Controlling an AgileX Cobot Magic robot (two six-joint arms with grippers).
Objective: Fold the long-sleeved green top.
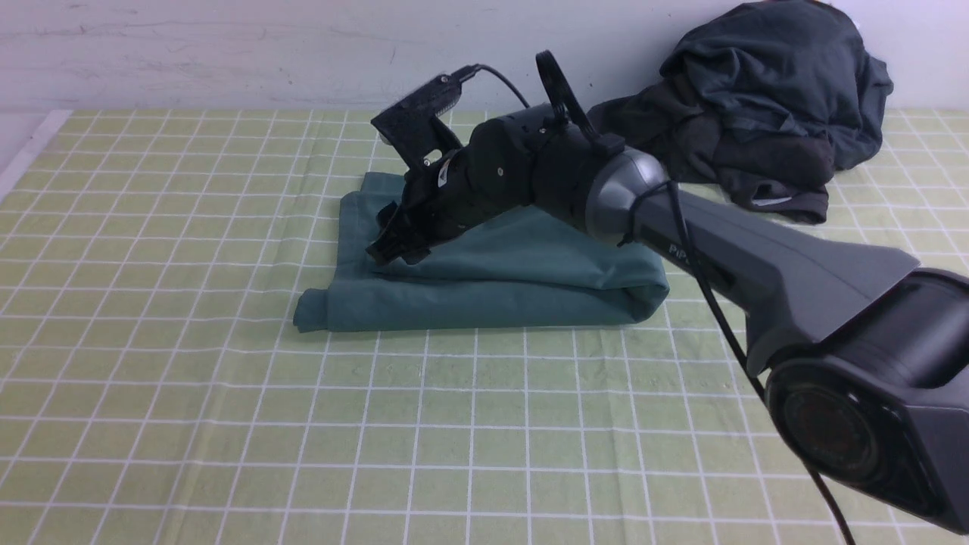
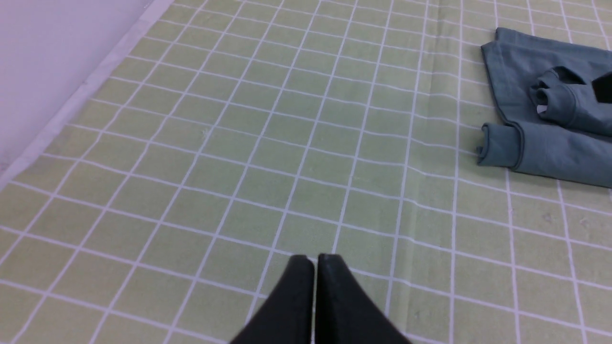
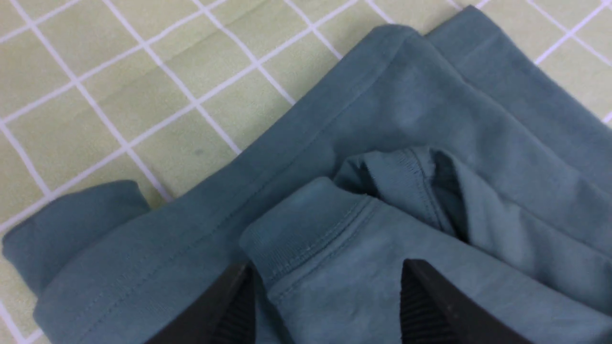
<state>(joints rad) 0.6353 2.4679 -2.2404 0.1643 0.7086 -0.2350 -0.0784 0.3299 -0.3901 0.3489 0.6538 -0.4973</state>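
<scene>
Top [image 1: 484, 303] dull teal-green. Tabletop [image 1: 469, 424] pale green, white grid pattern. Piled garments: one slate-blue [image 1: 780, 68], one near-black [image 1: 757, 159]. Wall [image 1: 227, 45] whitish.

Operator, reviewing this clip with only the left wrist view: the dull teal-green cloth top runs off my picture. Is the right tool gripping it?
Observer: No. The right wrist view shows the right tool open, its fingers apart over the dull teal-green cloth top.
Operator: Anything beyond the top that I can't see?
Observer: Yes, the front view shows a heap of dark slate and charcoal fabric garments behind it, to the right.
</scene>
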